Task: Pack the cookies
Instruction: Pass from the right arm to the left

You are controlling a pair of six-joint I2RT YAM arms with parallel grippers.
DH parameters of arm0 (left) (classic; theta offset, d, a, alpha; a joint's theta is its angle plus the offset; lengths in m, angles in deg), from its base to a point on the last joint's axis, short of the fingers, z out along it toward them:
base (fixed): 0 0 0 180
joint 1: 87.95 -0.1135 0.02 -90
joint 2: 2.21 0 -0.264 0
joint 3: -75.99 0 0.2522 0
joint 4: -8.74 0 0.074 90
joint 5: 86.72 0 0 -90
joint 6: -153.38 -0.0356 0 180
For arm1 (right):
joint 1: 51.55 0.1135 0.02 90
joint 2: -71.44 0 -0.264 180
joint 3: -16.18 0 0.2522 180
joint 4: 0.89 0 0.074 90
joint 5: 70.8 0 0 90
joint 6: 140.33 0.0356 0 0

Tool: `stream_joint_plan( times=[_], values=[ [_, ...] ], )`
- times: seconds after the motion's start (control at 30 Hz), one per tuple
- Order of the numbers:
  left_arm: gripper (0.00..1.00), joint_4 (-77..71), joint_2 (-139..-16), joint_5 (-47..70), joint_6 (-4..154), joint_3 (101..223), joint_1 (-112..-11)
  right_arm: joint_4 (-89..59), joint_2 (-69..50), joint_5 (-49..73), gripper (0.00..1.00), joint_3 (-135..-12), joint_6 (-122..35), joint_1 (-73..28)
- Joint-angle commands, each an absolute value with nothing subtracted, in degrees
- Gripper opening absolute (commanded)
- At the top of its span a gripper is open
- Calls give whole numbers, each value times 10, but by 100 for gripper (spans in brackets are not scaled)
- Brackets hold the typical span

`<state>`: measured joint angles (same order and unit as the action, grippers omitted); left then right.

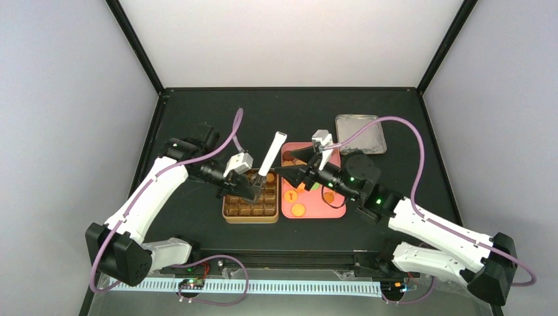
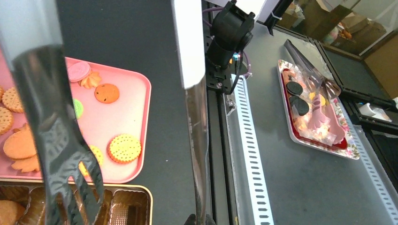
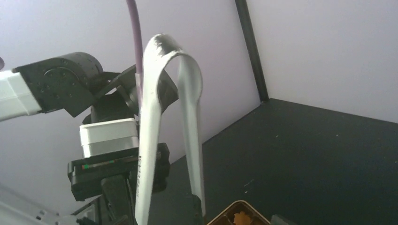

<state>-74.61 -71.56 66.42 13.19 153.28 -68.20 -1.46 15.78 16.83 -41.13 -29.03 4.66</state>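
The black table [image 1: 197, 118] carries a gold compartment tin [image 1: 250, 218], a pink tray [image 1: 317, 209] just beside it on the right, and a metal lid [image 1: 360, 133] behind. The left gripper [image 1: 249, 188] is clamped on the tongs [image 1: 272, 151] above the tin, masking several cells. The right gripper [image 1: 288, 163] has its jaws apart over the tray. The cookies [image 2: 124, 148] lie mostly on the tray, with a few in the tin.

Black matte surface [image 1: 197, 112] carried three items directly. A gold tin [image 1: 250, 220] with brown compartments sat centre-front, and a pink tray [image 1: 316, 210] lay just beside it on its right, long edges parallel. A shallow silver-grey metal tray [image 1: 368, 141] lay farther back right, near the pink tray's far corner; contact not discernible.
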Motion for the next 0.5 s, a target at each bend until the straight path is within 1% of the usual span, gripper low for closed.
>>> stream_joint_plan(
  times=[0.0, 0.17, 0.23, 0.47],
  values=[
    [2, -770, -702, 706, 113, 1566, -681, -27, 162, -1, 83, -402, -267, -12],
    [2, -780, -698, 710, 112, 1571, -681, -6, 120, -52, 92, -422, -256, -38],
    [1, -781, -697, 708, 113, 1571, -681, 0, 92, -90, 99, -447, -258, -38],
    [2, -774, -694, 694, 117, 1565, -681, 21, 34, -148, 100, -498, -256, -38]
  ],
)
